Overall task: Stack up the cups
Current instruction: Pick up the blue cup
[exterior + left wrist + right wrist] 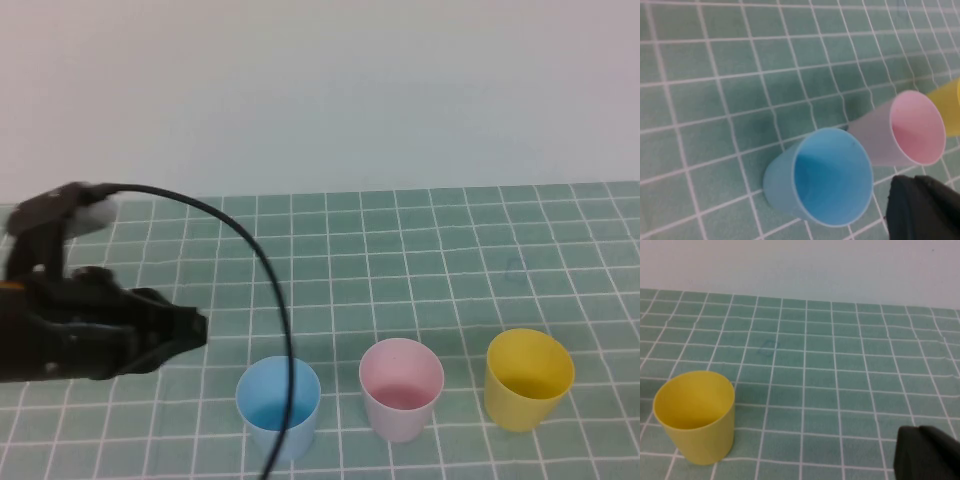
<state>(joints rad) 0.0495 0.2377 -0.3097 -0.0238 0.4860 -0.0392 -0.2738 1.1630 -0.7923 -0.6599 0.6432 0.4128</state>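
Three empty cups stand upright in a row near the table's front edge: a blue cup, a pink cup and a yellow cup. My left gripper is shut and empty, hovering just left of the blue cup. In the left wrist view the blue cup and pink cup lie close ahead of the left gripper. My right gripper is shut and empty, out of the high view. The yellow cup stands apart from it in the right wrist view.
The table is covered by a green mat with a white grid. A black cable arcs from the left arm down across the blue cup. A pale wall stands behind the table.
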